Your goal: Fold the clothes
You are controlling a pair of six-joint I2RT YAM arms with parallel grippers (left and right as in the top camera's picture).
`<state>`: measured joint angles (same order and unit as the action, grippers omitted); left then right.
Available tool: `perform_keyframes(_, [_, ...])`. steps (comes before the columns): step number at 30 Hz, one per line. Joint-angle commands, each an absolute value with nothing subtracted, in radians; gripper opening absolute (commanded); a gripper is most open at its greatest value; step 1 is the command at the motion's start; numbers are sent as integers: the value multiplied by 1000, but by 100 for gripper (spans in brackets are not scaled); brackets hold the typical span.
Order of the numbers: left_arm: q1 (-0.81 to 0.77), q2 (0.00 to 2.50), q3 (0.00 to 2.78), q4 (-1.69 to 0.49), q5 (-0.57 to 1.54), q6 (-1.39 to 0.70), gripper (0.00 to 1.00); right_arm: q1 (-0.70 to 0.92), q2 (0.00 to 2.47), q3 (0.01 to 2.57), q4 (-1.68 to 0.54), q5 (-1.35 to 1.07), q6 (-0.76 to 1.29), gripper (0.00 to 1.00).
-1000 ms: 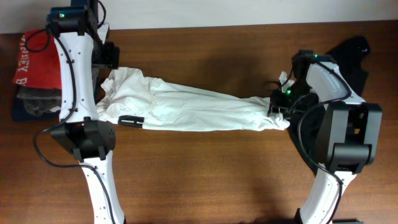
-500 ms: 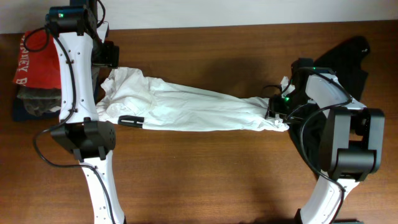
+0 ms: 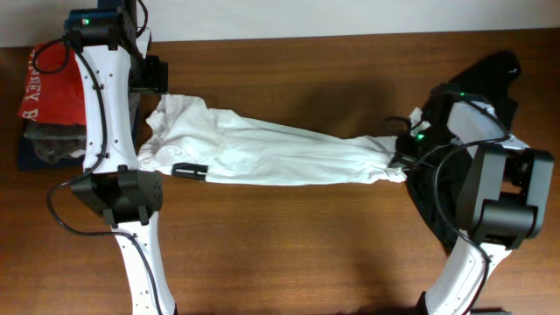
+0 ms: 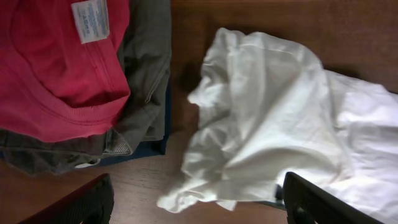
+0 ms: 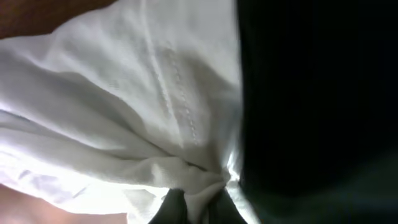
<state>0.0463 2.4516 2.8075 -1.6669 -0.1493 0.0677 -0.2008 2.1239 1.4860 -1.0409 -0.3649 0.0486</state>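
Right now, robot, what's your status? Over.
Left tool open above white T-shirt. Right tool shut on its other end. Shirt bunched long, unfolded. Red garment stack beside it, black garment beside right tool.

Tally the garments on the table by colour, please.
white T-shirt: 1
red garment: 1
grey garment: 1
navy garment: 1
black garment: 1
Total: 5
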Motion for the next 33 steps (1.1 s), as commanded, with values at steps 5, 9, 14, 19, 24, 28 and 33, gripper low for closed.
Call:
perform_keyframes(5, [49, 2353, 2823, -1654, -154, 44, 87, -283, 2114, 1698, -1187, -360, -47, 4])
perform_keyframes(9, [49, 2334, 2823, -1654, -154, 44, 87, -287, 2082, 1793, -1265, -360, -76, 4])
perform_keyframes(14, [49, 2331, 2823, -1655, -153, 44, 87, -272, 2046, 1858, -1334, -359, -101, 4])
perform_keyframes(19, [49, 2330, 2823, -1651, -153, 44, 87, -173, 2024, 1860, -1349, -358, -101, 4])
perform_keyframes(24, [49, 2331, 2823, -1650, -153, 44, 92, -10, 2025, 1860, -1314, -306, -72, 4])
perform_keyframes(28, [49, 2331, 2823, -1645, -150, 44, 93, 107, 2031, 1859, -1272, -276, -43, 4])
perform_keyframes(33, [49, 2331, 2823, -1635, -127, 44, 93, 233, 2051, 1859, -1206, -276, -18, 4])
